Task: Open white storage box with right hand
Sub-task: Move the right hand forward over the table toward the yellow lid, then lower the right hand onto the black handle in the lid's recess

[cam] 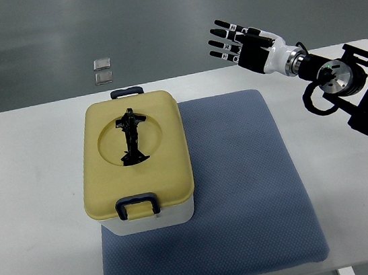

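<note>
Yellow lid (134, 154) is latched on the white storage box (155, 217); right hand (239, 42), fingers spread and empty, is well right of it.

Right hand (243, 43) raised, fingers spread, holding nothing.

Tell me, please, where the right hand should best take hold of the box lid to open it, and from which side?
Probably the dark handle at the middle of the lid's top. It stands out from the yellow lid as a grip that fingers could close on. The right hand is open, high at the far right, so it should come in from the right, over the blue mat.
</note>
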`<control>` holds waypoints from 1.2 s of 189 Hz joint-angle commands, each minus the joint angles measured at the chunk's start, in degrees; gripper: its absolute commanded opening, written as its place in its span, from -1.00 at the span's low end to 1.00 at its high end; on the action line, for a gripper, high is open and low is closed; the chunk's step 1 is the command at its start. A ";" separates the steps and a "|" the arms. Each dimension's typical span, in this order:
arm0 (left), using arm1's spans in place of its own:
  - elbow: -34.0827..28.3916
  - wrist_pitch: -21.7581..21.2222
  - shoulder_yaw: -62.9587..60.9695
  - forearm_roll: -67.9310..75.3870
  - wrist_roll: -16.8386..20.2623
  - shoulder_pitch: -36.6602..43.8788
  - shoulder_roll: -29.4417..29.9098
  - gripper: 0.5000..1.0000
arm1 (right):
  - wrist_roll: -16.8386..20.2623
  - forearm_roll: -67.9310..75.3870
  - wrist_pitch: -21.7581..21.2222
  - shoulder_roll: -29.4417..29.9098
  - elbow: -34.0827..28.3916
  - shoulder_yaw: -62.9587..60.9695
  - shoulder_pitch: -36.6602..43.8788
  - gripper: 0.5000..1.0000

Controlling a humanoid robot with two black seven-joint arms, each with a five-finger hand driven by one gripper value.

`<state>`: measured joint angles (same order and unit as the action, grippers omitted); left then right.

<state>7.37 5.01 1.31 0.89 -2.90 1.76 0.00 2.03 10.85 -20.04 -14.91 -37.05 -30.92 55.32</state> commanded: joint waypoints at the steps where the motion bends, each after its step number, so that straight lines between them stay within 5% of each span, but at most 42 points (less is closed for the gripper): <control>1: -0.07 0.00 0.01 -0.01 0.00 0.00 0.00 1.00 | -0.19 -1.80 -1.50 -0.56 -0.92 -0.10 0.14 0.72; 38: -0.07 0.00 -0.08 -0.01 0.00 0.00 0.00 1.00 | -1.33 -8.83 -4.13 -1.44 -2.77 -0.19 1.28 0.73; 112: 0.02 0.00 -0.08 -0.01 0.00 0.00 0.00 1.00 | -14.60 -37.56 -13.62 -7.33 -7.86 -0.63 5.24 0.73; 227: -0.07 0.00 -0.08 -0.01 0.00 0.00 0.00 1.00 | -21.90 -77.65 -14.96 -9.18 -25.70 0.51 13.50 0.73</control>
<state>7.33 4.99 1.23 0.88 -2.91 1.76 0.00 -19.35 -62.42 -34.99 -24.49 -60.85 -31.12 66.74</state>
